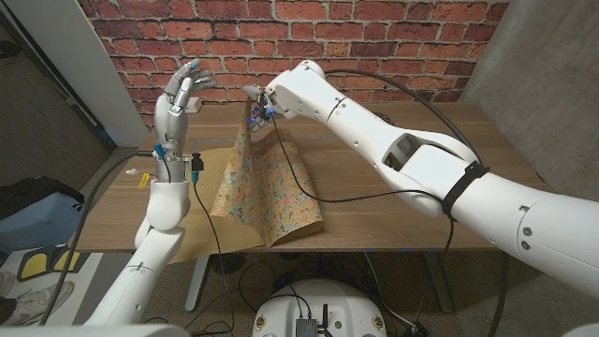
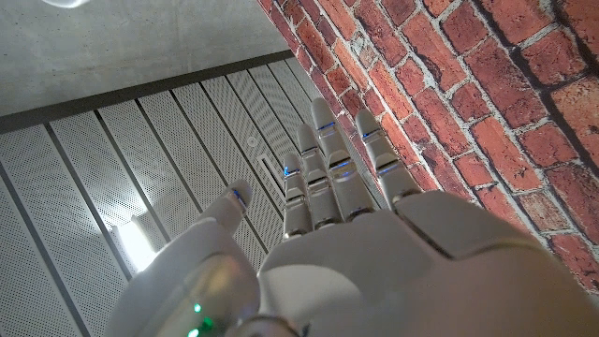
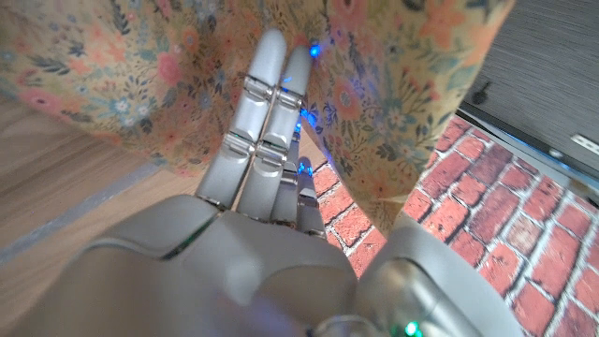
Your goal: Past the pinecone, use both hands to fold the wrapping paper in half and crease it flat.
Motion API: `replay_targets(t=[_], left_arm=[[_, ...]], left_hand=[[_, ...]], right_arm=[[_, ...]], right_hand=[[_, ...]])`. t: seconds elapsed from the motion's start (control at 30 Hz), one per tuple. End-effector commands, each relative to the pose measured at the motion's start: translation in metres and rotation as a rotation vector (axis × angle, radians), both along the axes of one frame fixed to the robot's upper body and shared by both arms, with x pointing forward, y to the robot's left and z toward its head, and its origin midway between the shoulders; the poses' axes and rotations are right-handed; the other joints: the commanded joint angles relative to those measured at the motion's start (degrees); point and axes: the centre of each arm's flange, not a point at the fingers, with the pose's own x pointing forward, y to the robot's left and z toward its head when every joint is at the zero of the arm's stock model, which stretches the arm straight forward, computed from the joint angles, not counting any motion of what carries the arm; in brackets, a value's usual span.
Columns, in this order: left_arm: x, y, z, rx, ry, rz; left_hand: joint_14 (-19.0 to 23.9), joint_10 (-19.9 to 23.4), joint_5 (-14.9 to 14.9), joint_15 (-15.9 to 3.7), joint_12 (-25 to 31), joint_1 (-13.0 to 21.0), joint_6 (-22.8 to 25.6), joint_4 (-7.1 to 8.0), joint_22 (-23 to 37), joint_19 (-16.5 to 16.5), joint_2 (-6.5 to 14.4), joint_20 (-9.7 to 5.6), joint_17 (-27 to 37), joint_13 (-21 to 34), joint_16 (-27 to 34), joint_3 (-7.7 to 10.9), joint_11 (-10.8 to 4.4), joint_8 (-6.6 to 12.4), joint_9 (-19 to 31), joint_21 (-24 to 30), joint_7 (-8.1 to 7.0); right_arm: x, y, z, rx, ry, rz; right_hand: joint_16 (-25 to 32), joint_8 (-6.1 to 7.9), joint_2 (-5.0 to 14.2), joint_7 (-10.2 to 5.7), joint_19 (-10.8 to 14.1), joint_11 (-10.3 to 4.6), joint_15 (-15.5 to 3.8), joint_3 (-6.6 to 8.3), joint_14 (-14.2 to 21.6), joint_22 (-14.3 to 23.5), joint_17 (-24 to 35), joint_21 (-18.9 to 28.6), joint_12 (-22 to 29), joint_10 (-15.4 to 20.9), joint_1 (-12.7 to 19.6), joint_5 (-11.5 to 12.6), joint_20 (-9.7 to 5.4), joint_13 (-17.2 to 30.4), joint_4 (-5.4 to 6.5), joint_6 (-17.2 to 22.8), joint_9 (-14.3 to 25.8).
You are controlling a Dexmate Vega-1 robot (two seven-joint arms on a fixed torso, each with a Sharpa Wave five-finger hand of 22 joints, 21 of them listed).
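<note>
The wooden table (image 1: pixel 440 201) stands in front of a red brick wall (image 1: pixel 374 37), with a grey concrete surface (image 1: pixel 552 75) at the picture's right. On the floor at the robot's left lie a dark bundle (image 1: pixel 33 211) and a yellow and black object (image 1: pixel 42 265); cables hang under the table's front edge. A small yellow item (image 1: pixel 143 181) sits on the table near the left arm, too small to identify.

1 sheet of floral wrapping paper (image 1: pixel 267 192) is in view, near the middle of the table. Its upper part is lifted off the wood and tented into a peak, while its lower edge rests on the table toward the front. The printed side faces out on both slopes.

The right hand (image 1: pixel 259 110) reaches across from the right and holds the paper's peak; in the right wrist view its fingers (image 3: pixel 271 103) lie straight and close together against the floral sheet, and the right arm crosses over the table's right half.

The left hand (image 1: pixel 184 89) is raised above the table's left side, well apart from the paper, holding nothing. The left wrist view shows its fingers (image 2: pixel 328 159) extended and slightly spread, pointing at a ribbed grey ceiling panel (image 2: pixel 122 159) beside the brick.
</note>
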Motion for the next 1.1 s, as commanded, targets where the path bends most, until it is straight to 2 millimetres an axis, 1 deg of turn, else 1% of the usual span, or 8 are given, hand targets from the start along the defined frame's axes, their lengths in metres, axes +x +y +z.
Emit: replay_targets(t=[0.03,0.23,0.43,0.57,0.67,0.83,1.0,1.1], left_arm=[[0.004,-0.004,0.006,0.026,0.020,0.024],[0.003,-0.006,0.007,0.028,0.020,0.024],[0.002,-0.008,0.007,0.045,0.039,0.038],[-0.001,-0.009,0.007,0.085,0.089,0.078],[-0.005,-0.010,0.008,0.153,0.162,0.147],[-0.005,-0.010,0.017,0.351,0.375,0.265],[-0.003,-0.015,0.020,0.496,0.500,0.394],[-0.005,-0.018,0.021,0.545,0.533,0.467]], left_hand=[[-0.4,-0.2,0.1,-0.11,-0.4,-0.7,0.2,-0.47,0.1,0.1,0.0,-0.13,-0.2,0.1,-0.4,0.16,0.34,-0.24,-0.1,0.4,0.04],[-0.4,-0.4,0.1,-0.12,-0.6,-0.8,0.2,-0.53,0.1,0.1,0.1,-0.16,-0.6,0.0,-0.6,0.24,0.50,-0.43,-0.4,0.5,0.07],[-0.9,-0.5,0.1,-0.21,-0.8,-1.0,0.5,-0.66,0.0,0.1,0.1,-0.13,-1.0,0.0,-1.1,0.30,0.33,-0.51,-0.8,0.6,0.12],[-2.1,-0.2,0.1,-0.06,-1.4,-1.4,5.8,-1.03,-0.3,-0.3,0.0,-0.22,-2.4,-0.6,-2.4,0.42,0.48,1.03,-1.5,0.6,2.40],[-2.5,2.6,0.1,-0.22,-1.1,-1.9,9.7,-1.13,-0.5,-0.1,0.2,-0.04,-3.6,-1.3,-3.3,0.53,0.53,2.01,-1.9,0.8,3.64],[-7.5,3.2,0.2,0.10,-1.7,-1.8,12.3,-2.11,-0.9,-1.1,-0.2,1.38,-5.2,-2.1,-6.1,0.83,0.31,2.37,-2.4,0.3,4.11],[-10.8,3.4,0.3,0.11,-2.7,-1.9,15.3,-2.82,-1.5,-2.9,0.2,2.65,-6.8,-3.4,-8.0,1.50,0.04,2.54,-2.9,-0.8,4.96],[-12.0,3.2,0.4,-0.06,-3.4,-1.5,16.0,-3.49,-1.8,-4.1,0.6,1.92,-7.3,-4.1,-8.5,2.21,-0.02,2.25,-3.2,-1.6,4.75]], right_arm=[[0.004,-0.032,0.006,0.146,-0.026,0.120],[-0.006,-0.031,0.008,0.027,-0.117,0.101],[-0.009,-0.033,0.003,0.074,-0.146,0.116],[-0.011,-0.040,0.000,0.083,-0.182,0.111],[-0.013,-0.048,-0.002,0.116,-0.200,0.124],[-0.022,-0.063,0.000,0.213,-0.164,0.165],[-0.035,-0.078,0.003,0.266,-0.175,0.164],[-0.043,-0.086,0.002,0.299,-0.174,0.178]], right_hand=[[-3.9,0.51,-6.35,-2.08,-3.3,0.00,5.04,-4.53,-9.0,0.3,0.7,-5.2,-4.8,-6.1,-3.9,1.6,4.47,0.2,-0.49,-7.0,-0.2],[-9.3,1.20,-9.80,-2.76,-12.5,0.07,7.39,-7.25,-25.1,0.5,2.0,-14.8,-10.3,-14.8,1.6,4.4,7.16,0.4,-4.45,-11.6,-0.3],[-9.4,1.72,-9.61,-3.43,-13.4,0.09,7.70,-7.89,-26.7,0.5,2.1,-16.2,-10.4,-15.8,1.4,4.7,7.06,0.5,-4.28,-10.5,-0.3],[-9.1,2.50,-6.74,-3.27,-13.4,0.06,7.16,-7.13,-27.5,0.6,2.2,-17.3,-10.0,-15.5,1.7,5.1,7.05,0.6,-3.78,-7.8,-0.2],[-9.2,3.23,-3.37,-2.90,-17.0,-0.29,7.06,-5.48,-30.0,0.7,2.4,-20.1,-9.7,-14.9,4.3,4.6,6.88,0.7,-4.58,-4.0,-0.2],[-10.2,2.39,-0.81,-2.49,-28.6,-0.82,7.85,-3.56,-39.4,0.8,2.2,-27.1,-10.0,-16.3,8.3,1.4,7.14,0.9,-7.21,-1.8,-0.2],[-10.1,2.35,-0.66,-2.32,-29.2,-0.74,7.80,-3.58,-40.2,0.8,2.2,-27.5,-10.3,-17.1,8.2,1.0,7.19,0.9,-7.18,-1.6,-0.2],[-10.1,2.32,-0.65,-2.36,-29.4,-0.77,7.88,-3.69,-40.5,0.9,2.2,-27.7,-10.3,-17.3,7.9,0.9,7.19,0.9,-7.06,-1.5,-0.2]])
